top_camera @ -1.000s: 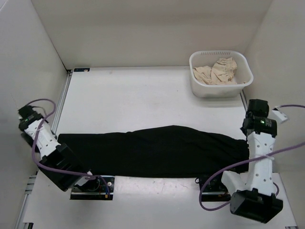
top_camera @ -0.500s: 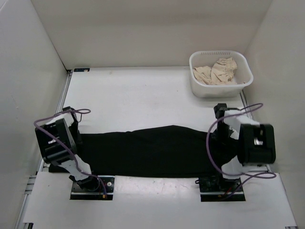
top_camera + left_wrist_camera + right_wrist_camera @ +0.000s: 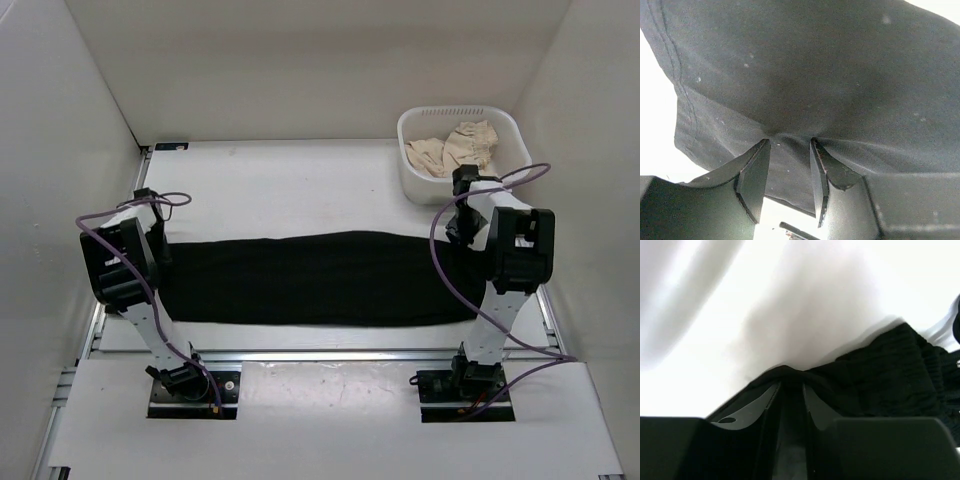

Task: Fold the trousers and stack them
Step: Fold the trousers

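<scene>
Pale walls (image 3: 300,60) are enclosing a white surface (image 3: 300,190). The trousers (image 3: 310,280) are lying stretched across its middle, with the left claw (image 3: 788,144) and right claw (image 3: 791,386) each letting go of one end. A white basket (image 3: 455,190) in the far right corner is holding beige cloth (image 3: 455,150).

White plastic basket (image 3: 425,188) at far-R corner of table (image 3: 300,190), beige cloth (image 3: 455,150) crumpled inside

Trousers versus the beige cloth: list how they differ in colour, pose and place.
The trousers are black; the beige cloth is pale tan. The trousers lie stretched long across the table; the beige cloth sits crumpled in the white basket. Both are soft fabric.
</scene>
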Robot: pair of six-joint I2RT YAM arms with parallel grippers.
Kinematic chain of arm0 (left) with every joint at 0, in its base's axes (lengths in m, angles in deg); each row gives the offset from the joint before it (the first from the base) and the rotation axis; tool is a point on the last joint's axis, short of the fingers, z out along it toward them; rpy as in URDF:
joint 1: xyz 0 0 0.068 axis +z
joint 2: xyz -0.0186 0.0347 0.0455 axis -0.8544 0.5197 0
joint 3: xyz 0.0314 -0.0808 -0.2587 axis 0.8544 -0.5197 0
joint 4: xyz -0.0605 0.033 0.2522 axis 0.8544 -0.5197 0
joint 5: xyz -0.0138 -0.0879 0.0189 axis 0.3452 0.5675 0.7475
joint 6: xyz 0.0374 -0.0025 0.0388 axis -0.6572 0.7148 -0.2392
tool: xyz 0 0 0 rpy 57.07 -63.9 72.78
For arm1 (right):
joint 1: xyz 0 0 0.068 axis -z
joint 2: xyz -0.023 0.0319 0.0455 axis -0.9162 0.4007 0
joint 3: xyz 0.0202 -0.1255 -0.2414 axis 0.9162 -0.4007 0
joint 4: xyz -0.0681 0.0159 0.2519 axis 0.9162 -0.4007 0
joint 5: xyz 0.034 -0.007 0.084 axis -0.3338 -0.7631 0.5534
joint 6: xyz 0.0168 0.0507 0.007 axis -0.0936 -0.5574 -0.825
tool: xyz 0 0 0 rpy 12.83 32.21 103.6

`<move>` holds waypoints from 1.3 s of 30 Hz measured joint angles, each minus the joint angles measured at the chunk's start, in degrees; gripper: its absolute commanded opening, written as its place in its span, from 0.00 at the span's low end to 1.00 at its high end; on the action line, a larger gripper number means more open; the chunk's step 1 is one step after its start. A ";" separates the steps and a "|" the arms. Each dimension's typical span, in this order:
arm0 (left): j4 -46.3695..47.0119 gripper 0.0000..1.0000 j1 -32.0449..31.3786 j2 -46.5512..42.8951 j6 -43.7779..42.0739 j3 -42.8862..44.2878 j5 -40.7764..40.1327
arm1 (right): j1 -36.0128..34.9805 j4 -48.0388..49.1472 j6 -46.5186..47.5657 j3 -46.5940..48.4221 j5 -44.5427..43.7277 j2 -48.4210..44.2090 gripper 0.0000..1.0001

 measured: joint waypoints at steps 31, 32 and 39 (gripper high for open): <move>1.55 0.63 -0.81 -7.30 0.37 -8.07 5.35 | 19.98 7.41 2.19 -30.21 13.73 -25.86 0.94; 1.36 0.63 -0.81 -7.63 0.42 -8.46 5.49 | 20.20 8.48 2.32 -30.23 13.94 -24.11 0.90; -0.09 0.63 -0.81 -8.63 0.70 -9.79 6.58 | 21.18 11.78 1.77 -29.49 14.64 -22.56 0.00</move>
